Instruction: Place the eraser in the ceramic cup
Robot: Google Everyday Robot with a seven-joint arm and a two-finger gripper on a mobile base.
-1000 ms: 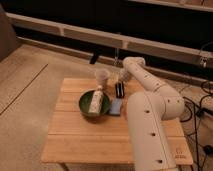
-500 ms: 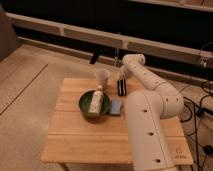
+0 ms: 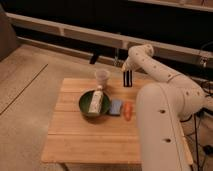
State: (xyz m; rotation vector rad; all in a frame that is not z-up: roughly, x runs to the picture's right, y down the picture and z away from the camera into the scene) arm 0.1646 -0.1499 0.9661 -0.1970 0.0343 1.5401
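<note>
The eraser [image 3: 128, 80], a small black block, hangs upright just above the back of the wooden table [image 3: 90, 140]. My gripper [image 3: 127, 72] comes down on it from above and is shut on its top end. The ceramic cup [image 3: 102, 77], a pale handleless tumbler, stands upright on the table to the left of the eraser, about a cup's width away. The white arm curves in from the lower right and hides part of the table's right side.
A dark green bowl [image 3: 85, 105] with a white bottle [image 3: 96, 100] lying in it sits in front of the cup. A light-blue pad [image 3: 116, 107] and an orange carrot-like piece [image 3: 128, 111] lie right of the bowl. A pale ledge runs behind the table.
The gripper has shut on the eraser and lifted it up and slightly to the right, off the table beside the blue pad. The cup and bowl have not moved.
</note>
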